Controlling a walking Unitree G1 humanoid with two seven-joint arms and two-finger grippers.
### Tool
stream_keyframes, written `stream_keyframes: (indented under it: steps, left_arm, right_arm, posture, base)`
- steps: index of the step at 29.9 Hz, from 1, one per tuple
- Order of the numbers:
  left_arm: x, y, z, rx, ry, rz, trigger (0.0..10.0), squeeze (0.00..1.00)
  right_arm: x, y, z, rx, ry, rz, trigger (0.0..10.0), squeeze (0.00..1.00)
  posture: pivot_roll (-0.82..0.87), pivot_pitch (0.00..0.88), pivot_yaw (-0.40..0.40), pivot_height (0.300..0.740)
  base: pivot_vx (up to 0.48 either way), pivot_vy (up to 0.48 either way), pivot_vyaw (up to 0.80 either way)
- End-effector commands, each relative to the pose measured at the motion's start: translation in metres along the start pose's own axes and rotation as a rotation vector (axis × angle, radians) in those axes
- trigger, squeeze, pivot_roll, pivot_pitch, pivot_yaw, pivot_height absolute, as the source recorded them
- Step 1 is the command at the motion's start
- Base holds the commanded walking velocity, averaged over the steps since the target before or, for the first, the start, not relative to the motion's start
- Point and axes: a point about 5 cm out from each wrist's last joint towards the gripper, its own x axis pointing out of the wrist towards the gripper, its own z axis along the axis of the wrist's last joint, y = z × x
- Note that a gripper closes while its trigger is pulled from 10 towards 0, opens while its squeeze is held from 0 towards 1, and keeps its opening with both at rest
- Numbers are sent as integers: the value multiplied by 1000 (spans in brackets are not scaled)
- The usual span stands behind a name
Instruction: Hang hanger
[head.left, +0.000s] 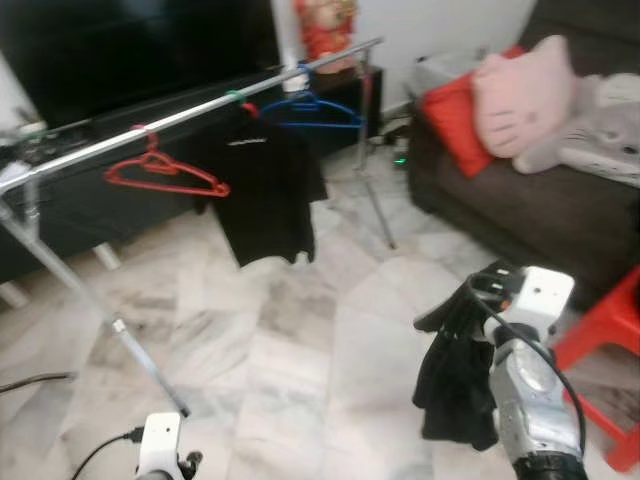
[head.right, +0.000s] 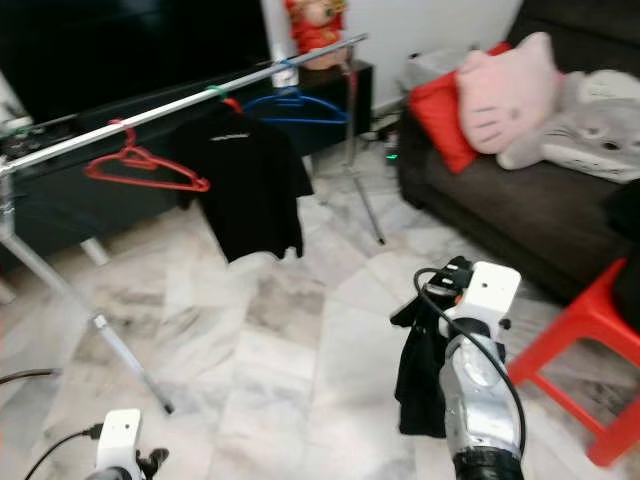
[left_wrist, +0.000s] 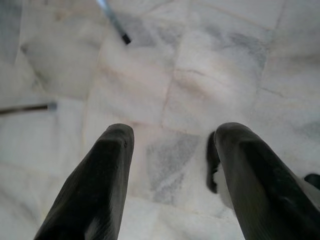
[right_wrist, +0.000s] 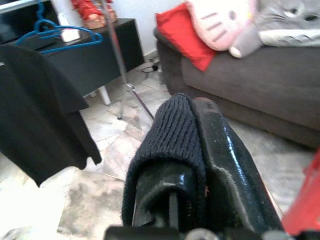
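A silver clothes rail (head.left: 200, 108) crosses the room ahead on my left. On it hang a bare red hanger (head.left: 165, 175), a black T-shirt (head.left: 265, 190) and a bare blue hanger (head.left: 310, 110). My right gripper (head.left: 480, 290) is raised at the lower right, well short of the rail, and is shut on a black knit garment (right_wrist: 170, 145) (head.left: 455, 385) that droops below the wrist. Any hanger inside the garment is hidden. My left gripper (left_wrist: 172, 145) hangs low over the marble floor, open with nothing between its fingers.
A dark sofa (head.left: 520, 200) with a red cushion (head.left: 460, 120) and a pink plush cushion (head.left: 525, 90) stands on the right. A red stool (head.left: 610, 340) is close beside my right arm. The rack's slanted leg (head.left: 130, 340) and a black console (head.left: 100, 200) are on the left.
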Motion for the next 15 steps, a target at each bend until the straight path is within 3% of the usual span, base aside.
stream_keyframes:
  steps: [1,11,15]
  left_arm:
    - [0,6,1,1,3,21,10000,0]
    - [0,6,3,0,-5,16,10000,0]
    - [0,6,4,1,-6,14,10000,0]
  right_arm:
    - [3,10,6,13,-30,29,10000,0]
    - [3,12,3,18,-15,35,10000,0]
    - [3,12,0,28,6,39,10000,0]
  posture:
    - [-100,0,45,740]
    - [-97,0,47,740]
    - [-97,0,49,740]
  base:
    - [0,0,800]
    - [0,0,800]
    - [0,0,153]
